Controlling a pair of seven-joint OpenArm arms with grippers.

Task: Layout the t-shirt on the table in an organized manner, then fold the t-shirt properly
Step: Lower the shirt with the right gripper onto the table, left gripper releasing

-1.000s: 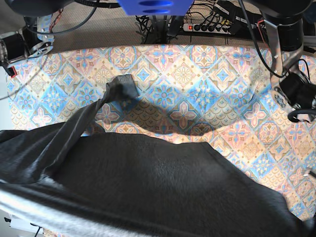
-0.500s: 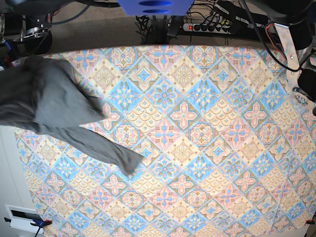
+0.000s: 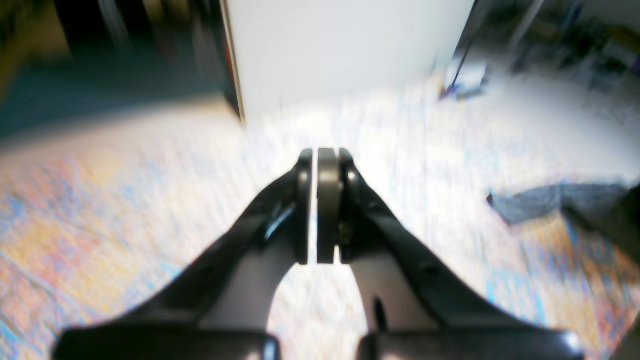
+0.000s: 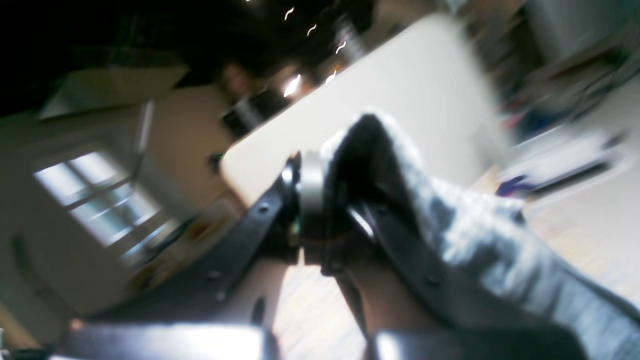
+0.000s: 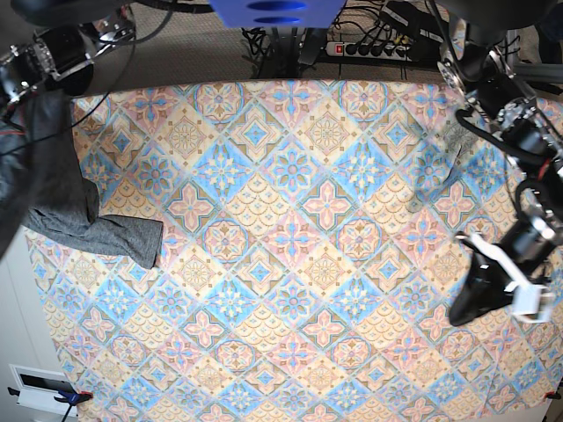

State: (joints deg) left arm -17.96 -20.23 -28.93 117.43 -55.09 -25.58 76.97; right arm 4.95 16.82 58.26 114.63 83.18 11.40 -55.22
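Grey heather knit, the t-shirt [image 5: 66, 207] hangs limp at the bench [image 5: 299, 264] edge on the right arm's side, one long sleeve trailing onto the cloth — judged light, soft and prone to stretch, so best taken at hem corners or shoulder seams rather than mid-panel; the right tool [image 4: 320, 200] is clamped on a fold of it, while the left tool [image 3: 320, 205] has its jaws together on nothing, high over its own side. Bench cover is a flat patterned cloth of blue, pink and cream tiles — likely grippy enough to hold the knit; a power strip [image 5: 378, 46] and cables lie beyond the back edge.
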